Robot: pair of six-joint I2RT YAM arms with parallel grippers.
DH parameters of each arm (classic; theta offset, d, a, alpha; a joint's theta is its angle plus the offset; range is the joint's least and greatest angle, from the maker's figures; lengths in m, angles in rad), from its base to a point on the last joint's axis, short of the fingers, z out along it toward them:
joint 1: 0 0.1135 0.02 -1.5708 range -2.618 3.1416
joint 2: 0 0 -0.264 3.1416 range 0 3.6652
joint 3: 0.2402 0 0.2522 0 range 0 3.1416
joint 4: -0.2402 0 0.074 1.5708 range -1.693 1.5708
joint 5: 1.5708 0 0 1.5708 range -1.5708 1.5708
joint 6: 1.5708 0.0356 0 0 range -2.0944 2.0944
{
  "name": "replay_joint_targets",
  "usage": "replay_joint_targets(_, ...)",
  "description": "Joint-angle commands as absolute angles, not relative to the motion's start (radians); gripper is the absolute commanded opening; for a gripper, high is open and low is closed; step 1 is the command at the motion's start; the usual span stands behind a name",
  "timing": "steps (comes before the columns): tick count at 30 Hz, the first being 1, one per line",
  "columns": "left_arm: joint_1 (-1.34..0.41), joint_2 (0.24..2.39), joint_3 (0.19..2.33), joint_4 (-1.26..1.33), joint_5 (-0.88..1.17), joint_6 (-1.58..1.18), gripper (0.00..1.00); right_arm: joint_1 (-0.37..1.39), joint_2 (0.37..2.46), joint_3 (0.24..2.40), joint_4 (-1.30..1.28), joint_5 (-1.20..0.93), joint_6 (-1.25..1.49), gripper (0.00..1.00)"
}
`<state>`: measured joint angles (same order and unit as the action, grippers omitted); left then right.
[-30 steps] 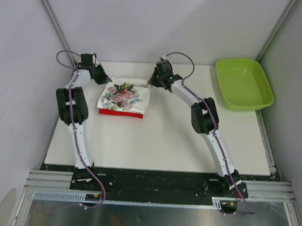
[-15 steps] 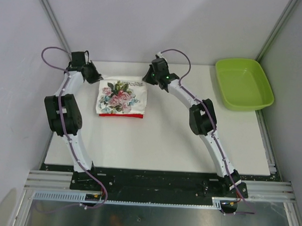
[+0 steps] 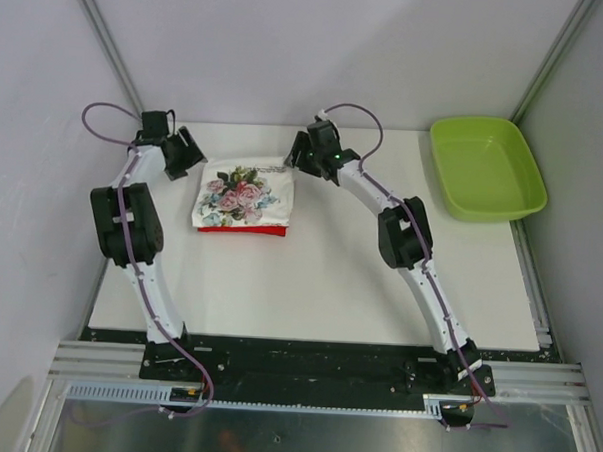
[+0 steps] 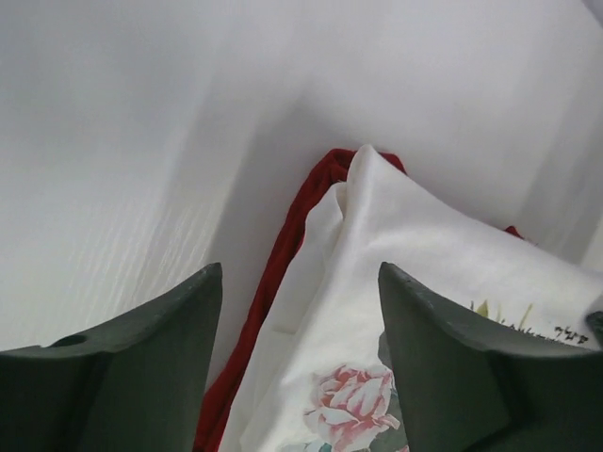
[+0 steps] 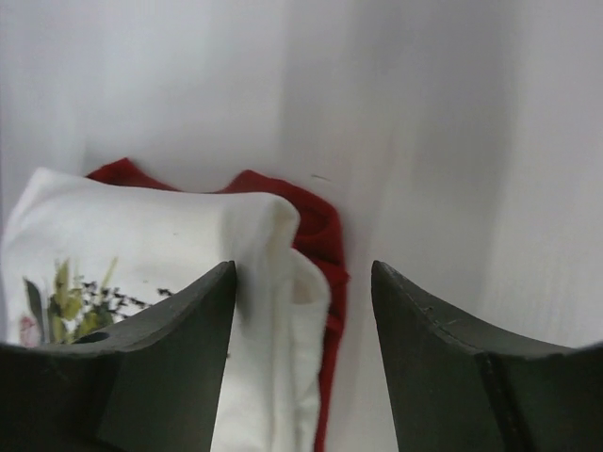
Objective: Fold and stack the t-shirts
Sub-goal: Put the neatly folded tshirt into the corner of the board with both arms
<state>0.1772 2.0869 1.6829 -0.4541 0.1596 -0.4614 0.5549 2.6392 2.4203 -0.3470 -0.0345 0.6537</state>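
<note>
The white t-shirt (image 3: 245,192) with a rose print lies folded on top of the red t-shirt (image 3: 243,228), of which only a strip shows along the near edge. My left gripper (image 3: 192,154) stands open at the stack's far left corner. In the left wrist view the white t-shirt (image 4: 415,254) and the red edge (image 4: 283,254) lie below and between the spread fingers of the left gripper (image 4: 300,273), ungripped. My right gripper (image 3: 295,158) is open at the far right corner. There the white fold (image 5: 151,226) and red rim (image 5: 325,245) sit loose under the right gripper (image 5: 303,268).
A lime-green plastic tray (image 3: 446,178) stands at the table's far right corner. The white back wall rises close behind the stack and both grippers. The enclosure's side wall is near the left arm's elbow (image 3: 121,223).
Both grippers have opened and let go of the white t-shirt's far corners. The shirt now rests flat on the red one. The left gripper has drawn slightly back to the left.
</note>
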Motion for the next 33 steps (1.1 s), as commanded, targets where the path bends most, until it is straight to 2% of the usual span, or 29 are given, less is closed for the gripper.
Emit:
replay_joint_targets(1, 0.16, 1.946, 1.734, -0.422, 0.135, -0.419, 0.74, 0.532, 2.488, 2.344, -0.375, 0.013, 0.62, 0.66)
replay_joint_targets(8, -0.021, 1.75, 1.578, -0.423, 0.154, -0.382, 0.73, 0.469, 2.252, 2.11, -0.412, 0.064, 0.643, 0.69)
replay_joint_targets(13, -0.194, 1.677, 1.431, -0.42, 0.182, -0.409, 0.65, 0.412, 2.047, 1.805, -0.382, 0.056, 0.676, 0.69)
replay_joint_targets(16, -0.318, 1.65, 1.357, -0.418, 0.148, -0.448, 0.63, 0.373, 1.944, 1.658, -0.377, 0.034, 0.689, 0.69)
replay_joint_targets(21, -0.49, 1.645, 1.278, -0.422, -0.04, -0.548, 0.64, 0.347, 1.825, 1.51, -0.395, 0.023, 0.674, 0.69)
replay_joint_targets(28, -0.728, 1.641, 1.186, -0.473, -0.462, -0.959, 0.71, 0.344, 1.739, 1.393, -0.407, 0.032, 0.663, 0.69)
replay_joint_targets(33, -0.76, 1.729, 1.206, -0.543, -0.59, -1.188, 0.74, 0.344, 1.71, 1.353, -0.412, 0.024, 0.653, 0.69)
